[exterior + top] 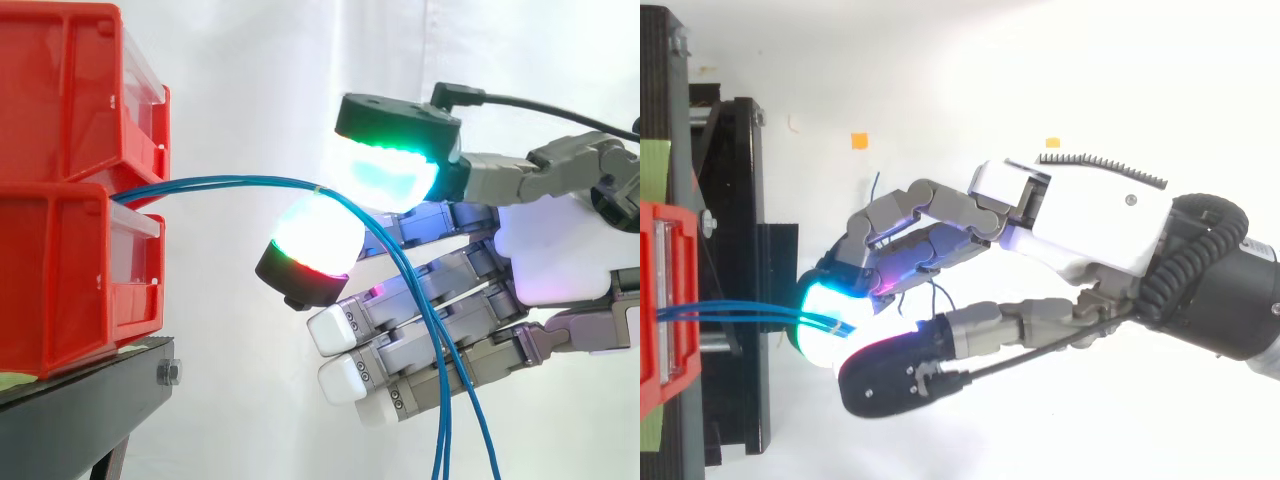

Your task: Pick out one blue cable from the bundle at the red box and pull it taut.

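A bundle of thin blue cables comes out between the two stacked red bins at the left, arches to the right and hangs down in front of my hand. The strands pass through the narrow gap between the green-cyan thumb pad above and a white-red finger pad below. These two pads stand slightly apart and the strands sag loosely. From above, the cables run from the bin to the glowing pad, with the hand reaching in from the right. The other fingers are stretched out below.
The red bins sit on a black stand at the left. An upper red bin overhangs the cable exit. A white curtain lies behind, with free room right of the bins around the hand.
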